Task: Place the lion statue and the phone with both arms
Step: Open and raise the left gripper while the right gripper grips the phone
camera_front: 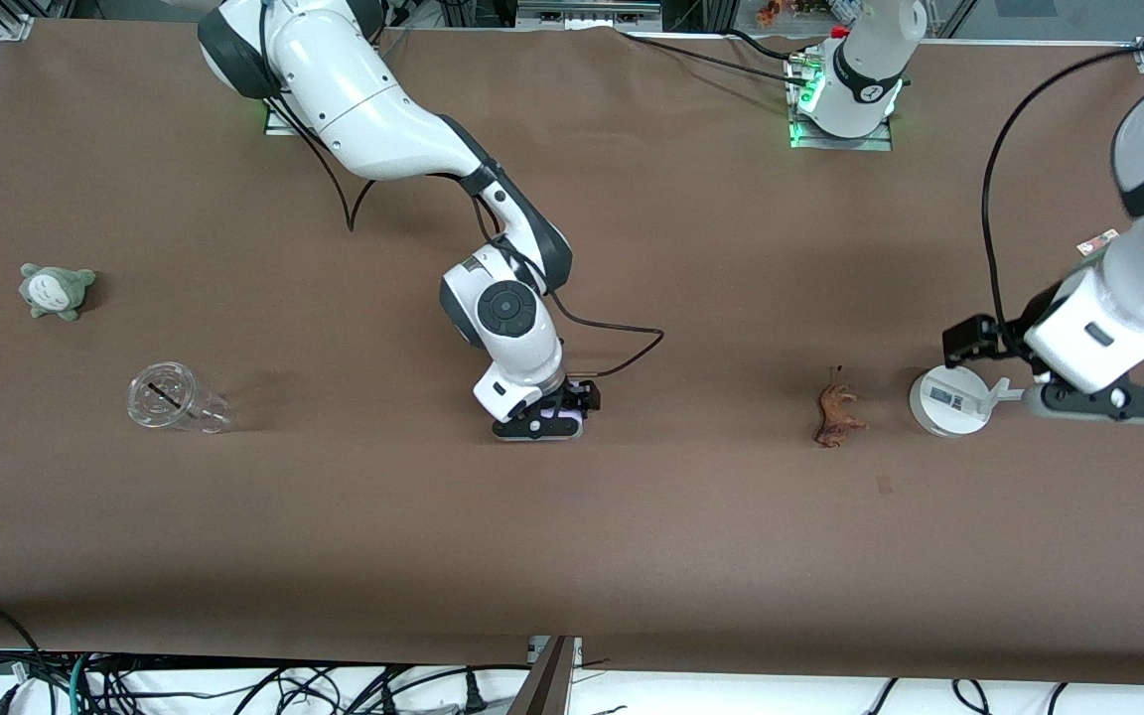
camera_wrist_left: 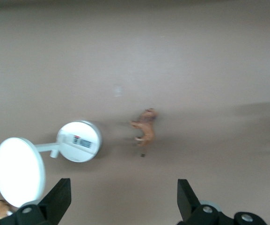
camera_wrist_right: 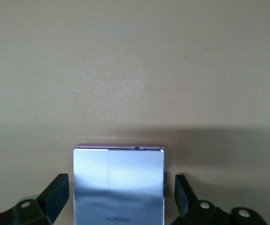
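Right claw (camera_front: pixel 538 422) low at mid-counter, fingers apart, phone (camera_wrist_right: pixel 119 185) lying between them, gaps both sides. Left claw (camera_front: pixel 1108 399) spread wide, hovering by white stand (camera_front: pixel 949 400); lion statue (camera_front: pixel 836 417) on counter just beside stand, apart from claw.

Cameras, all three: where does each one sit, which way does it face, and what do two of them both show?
Front view: high across the table, facing both arms; right gripper low at the phone, left gripper over the white stand.
Left wrist view: looks down past its open fingers at the lion statue.
Right wrist view: looks down, open fingers flanking the phone.
Shared: front and left wrist views both show lion statue and stand.
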You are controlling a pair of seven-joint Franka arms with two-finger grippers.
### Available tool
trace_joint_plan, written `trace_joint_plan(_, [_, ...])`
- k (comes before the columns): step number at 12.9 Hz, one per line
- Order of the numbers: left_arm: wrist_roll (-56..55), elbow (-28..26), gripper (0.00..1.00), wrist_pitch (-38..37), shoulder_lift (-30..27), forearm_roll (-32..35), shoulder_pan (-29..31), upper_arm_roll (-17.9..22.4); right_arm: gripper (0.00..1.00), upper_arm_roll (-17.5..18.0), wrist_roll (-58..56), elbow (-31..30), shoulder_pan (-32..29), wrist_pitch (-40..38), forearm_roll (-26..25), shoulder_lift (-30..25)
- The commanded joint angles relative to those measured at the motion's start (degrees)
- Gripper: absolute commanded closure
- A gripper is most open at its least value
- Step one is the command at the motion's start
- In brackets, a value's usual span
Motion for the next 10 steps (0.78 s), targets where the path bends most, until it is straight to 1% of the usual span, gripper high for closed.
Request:
trace_joint_plan(1, [1.1,-13.2,0.0,6.1,-11.7,-2.3,-5.7,8.8,0.43,-0.5,-2.9,1.9,0.0,0.0,-1.1,1.4])
trace_joint_plan(2, [0.2,-19.5,0.0,10.4,-15.8,-2.3,-10.1,13.8,0.53,-0.5,-2.9,1.9,-0.1,0.0,-1.1,1.5])
trace_joint_plan(3, [0.4,-21.9,0.0,11.9,-17.4,-2.5,-10.8,15.6,0.54,-0.5,-2.8,1.9,-0.1,0.1,-1.2,1.5])
trace_joint_plan(4, [0.6,-22.1,0.0,11.7,-17.7,-2.4,-11.4,16.0,0.62,-0.5,-2.9,1.9,-0.1,0.0,-1.4,1.5])
trace_joint_plan(5, [0.3,-21.5,0.0,10.2,-17.3,-1.9,-11.4,15.8,0.74,-0.5,-3.0,1.9,-0.2,-0.5,-1.4,1.4])
trace_joint_plan(6, [0.7,-20.6,0.0,8.1,-16.7,-2.4,-10.7,15.8,0.75,-0.5,-3.0,2.0,-0.6,-1.9,-1.3,1.0])
trace_joint_plan(9, [0.8,-19.9,0.0,7.5,-16.0,-2.7,-10.6,15.8,0.75,-0.4,-4.2,2.0,-3.5,-8.4,-1.0,-2.2])
trace_joint_plan(10, [1.0,-19.9,0.0,7.3,-16.0,-2.7,-10.6,15.8,0.75,0.0,-6.5,2.0,-4.9,-10.6,-0.7,-3.6])
